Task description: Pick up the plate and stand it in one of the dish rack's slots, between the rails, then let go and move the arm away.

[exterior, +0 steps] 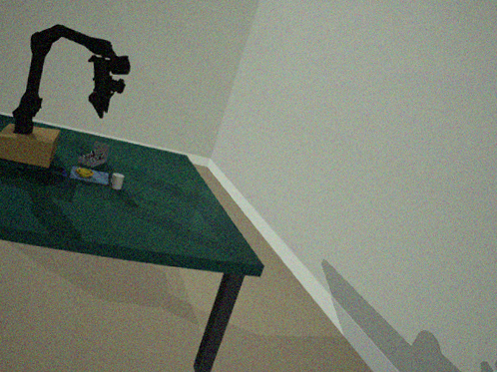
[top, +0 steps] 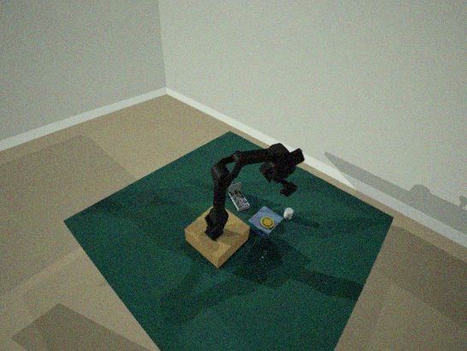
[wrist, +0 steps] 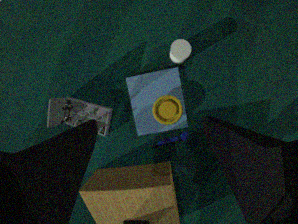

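Below open hand (exterior: pixel 101 112): plate (wrist: pixel 166 110).

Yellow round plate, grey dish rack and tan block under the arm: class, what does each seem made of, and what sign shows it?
Yellow round plate: probably glazed ceramic or plastic; flat colour, dark ring.
Grey dish rack: likely metal wire; thin pale rails, though blurred.
Tan block: possibly wood or cardboard; matt, plain, sharp edges.
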Controlling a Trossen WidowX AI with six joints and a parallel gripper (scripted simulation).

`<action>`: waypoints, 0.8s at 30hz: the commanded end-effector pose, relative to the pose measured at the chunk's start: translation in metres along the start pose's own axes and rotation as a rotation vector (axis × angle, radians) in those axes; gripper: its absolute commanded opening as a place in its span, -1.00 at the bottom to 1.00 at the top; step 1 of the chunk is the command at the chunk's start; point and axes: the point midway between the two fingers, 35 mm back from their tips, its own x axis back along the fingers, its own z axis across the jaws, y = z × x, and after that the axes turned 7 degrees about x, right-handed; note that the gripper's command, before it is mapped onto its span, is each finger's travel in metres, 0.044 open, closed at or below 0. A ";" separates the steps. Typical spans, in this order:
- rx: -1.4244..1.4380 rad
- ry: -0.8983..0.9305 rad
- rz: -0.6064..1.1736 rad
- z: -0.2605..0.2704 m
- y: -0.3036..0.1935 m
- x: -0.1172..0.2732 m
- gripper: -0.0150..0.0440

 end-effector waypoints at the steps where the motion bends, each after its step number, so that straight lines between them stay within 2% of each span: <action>1: 0.071 -0.031 0.096 -0.005 -0.012 -0.021 0.86; 8: 0.206 -0.073 0.272 -0.015 -0.036 -0.054 0.86; 14: 0.219 -0.076 0.289 -0.016 -0.039 -0.059 0.86; 21: 0.219 -0.077 0.289 -0.032 -0.060 -0.157 0.86; 24: 0.219 -0.077 0.289 -0.033 -0.064 -0.166 0.86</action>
